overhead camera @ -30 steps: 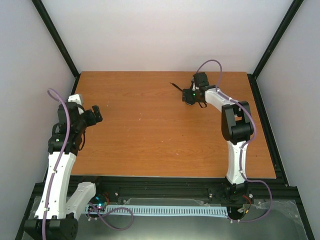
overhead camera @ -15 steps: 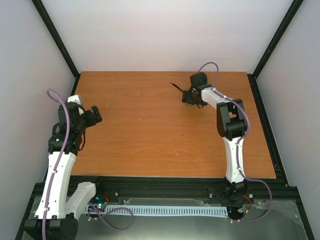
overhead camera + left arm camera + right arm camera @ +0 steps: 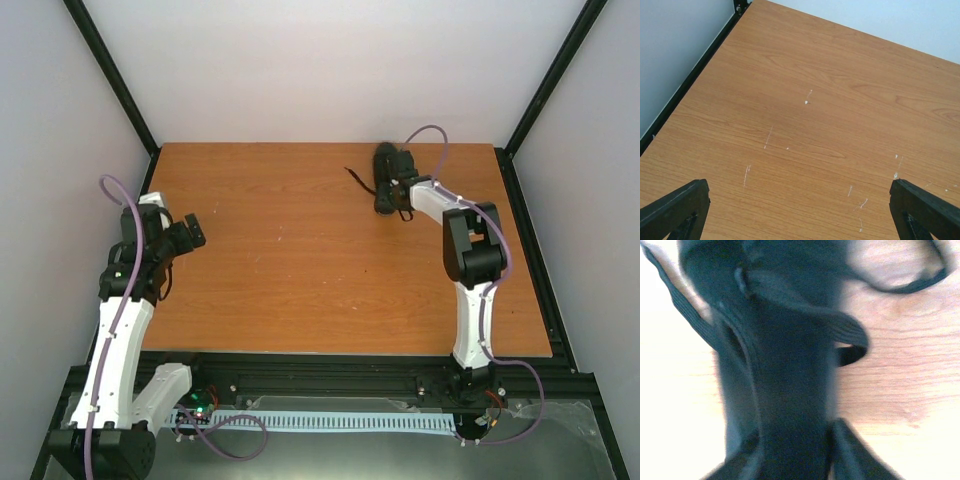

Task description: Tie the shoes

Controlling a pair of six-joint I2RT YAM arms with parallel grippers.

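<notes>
The black shoe (image 3: 383,160) lies at the far right of the wooden table (image 3: 300,260), one thin lace (image 3: 353,177) trailing to its left. My right gripper (image 3: 387,196) is down on it. In the right wrist view the blurred shoe (image 3: 785,340) fills the frame, and my right gripper (image 3: 795,460) has its fingers (image 3: 855,455) pressed against both sides of a dark part of it. A lace loop (image 3: 852,342) curls out to the right. My left gripper (image 3: 186,232) hovers at the table's left edge; its fingertips (image 3: 675,210) stand wide apart over bare wood.
Black frame rails (image 3: 525,240) run along the table's sides and white walls enclose it. The left rail (image 3: 690,85) lies close beside the left gripper. Pale scratches (image 3: 807,100) mark the wood.
My right gripper has closed onto the shoe and shifted slightly to the right. The left arm has stayed in place with its jaws open.
</notes>
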